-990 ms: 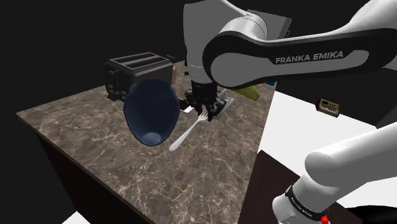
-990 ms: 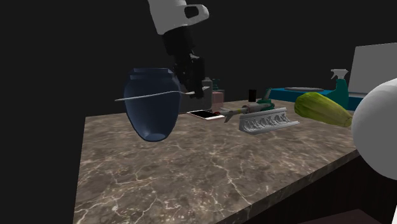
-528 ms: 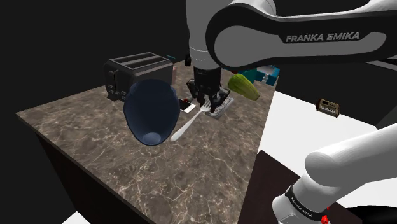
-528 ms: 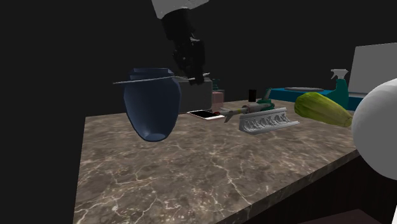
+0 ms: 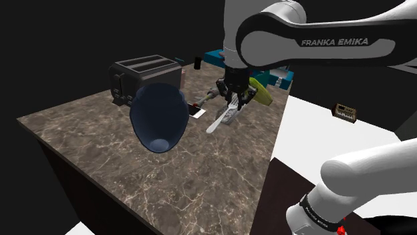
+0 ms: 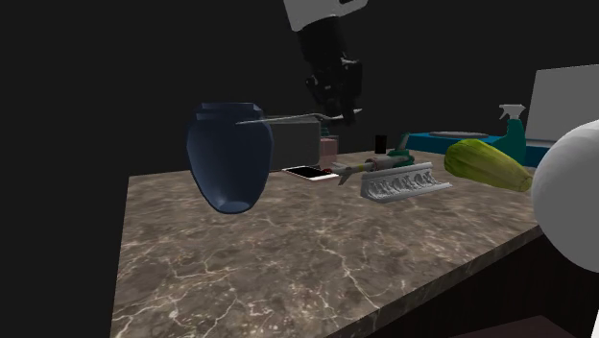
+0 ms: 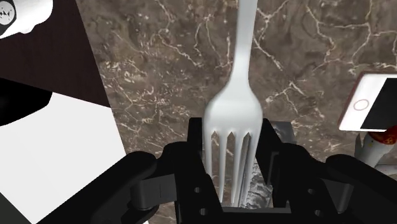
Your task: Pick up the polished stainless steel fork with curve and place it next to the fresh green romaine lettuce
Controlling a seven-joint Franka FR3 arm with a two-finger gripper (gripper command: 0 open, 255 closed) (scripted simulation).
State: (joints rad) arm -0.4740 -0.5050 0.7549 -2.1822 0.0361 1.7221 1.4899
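Fork (image 7: 236, 105) sits clamped by its tines in the gripper (image 7: 232, 151), raised clear above the surface (image 5: 100, 140). Pickup looks done; setting it beside the lettuce (image 5: 264, 95) remains.

Gripper (image 5: 234, 100) w/ fork (image 5: 219, 120) now further toward shoulder view's right, nearer lettuce (image 5: 261, 94), away from vase (image 5: 158, 117).
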